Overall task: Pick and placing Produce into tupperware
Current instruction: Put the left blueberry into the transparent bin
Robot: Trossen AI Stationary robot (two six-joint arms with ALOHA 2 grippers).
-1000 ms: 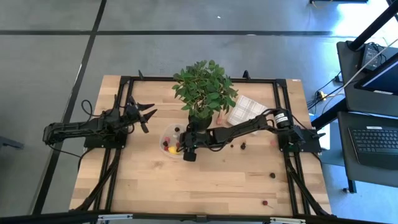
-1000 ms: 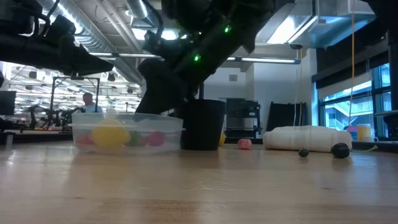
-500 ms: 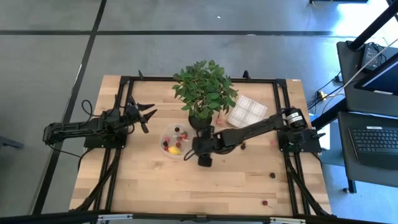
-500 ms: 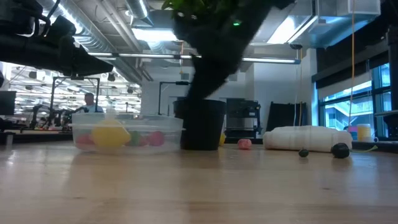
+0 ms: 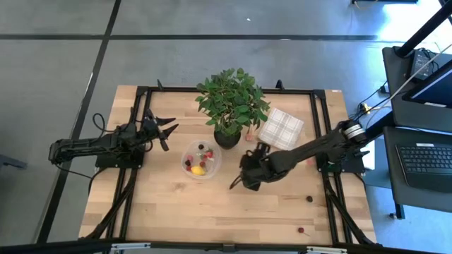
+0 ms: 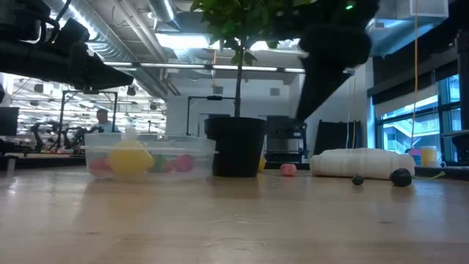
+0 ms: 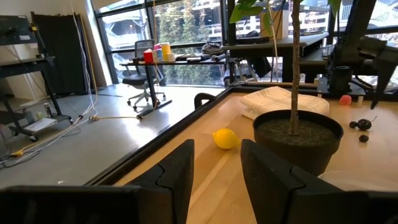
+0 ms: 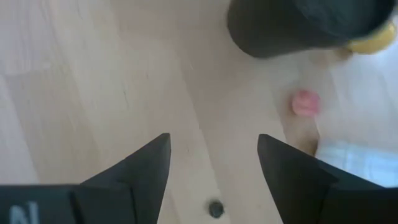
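Observation:
The clear tupperware (image 5: 200, 160) stands left of the table's middle and holds a yellow piece and several red and dark berries (image 6: 130, 158). Loose produce lies around it: a pink berry (image 8: 305, 102) and a lemon (image 7: 225, 138) by the plant pot, dark berries (image 6: 401, 177) near the cloth, and a dark one (image 5: 308, 199) and a red one (image 5: 301, 229) toward the near right. My right gripper (image 5: 240, 182) hangs open above bare wood right of the tupperware, with nothing between its fingers (image 8: 212, 165). My left gripper (image 5: 169, 127) waits open at the left.
A leafy potted plant (image 5: 232, 106) in a black pot (image 6: 238, 147) stands just behind the tupperware. A white checked folded cloth (image 5: 280, 128) lies to its right. Black frame rails (image 5: 332, 204) run along the table's sides. Bare wood spreads across the near half.
My right gripper has left the tupperware, swinging toward the table's right edge and a little toward the near edge while rising. Its fingers have stayed apart and carry nothing. The tupperware and its produce have not moved.

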